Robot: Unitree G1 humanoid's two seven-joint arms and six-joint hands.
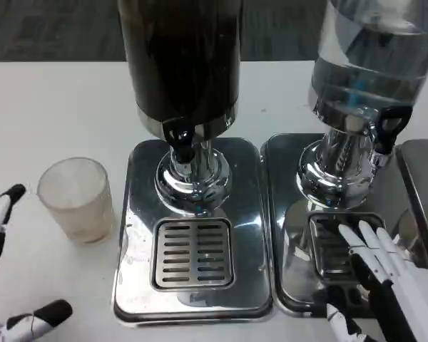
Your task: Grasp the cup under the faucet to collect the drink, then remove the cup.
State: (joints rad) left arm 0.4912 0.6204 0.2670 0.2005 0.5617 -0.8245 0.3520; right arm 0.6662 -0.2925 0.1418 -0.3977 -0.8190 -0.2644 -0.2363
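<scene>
A frosted translucent cup (76, 199) stands upright on the white table, left of the dark drink dispenser (180, 64). The dispenser's black faucet (180, 140) hangs over a slotted drip grate (193, 254) that has nothing on it. My left hand (7, 271) shows at the lower left edge, fingers spread, a short way left of the cup and not touching it. My right hand (381, 274) lies at the lower right with fingers extended over the grate of the neighbouring tray, holding nothing.
The dark dispenser stands on a shiny steel tray (135, 285). A second dispenser with clear liquid (374, 64) and its black tap (389, 128) stand on another steel tray (289, 214) to the right. A third tray's edge (421, 178) shows at far right.
</scene>
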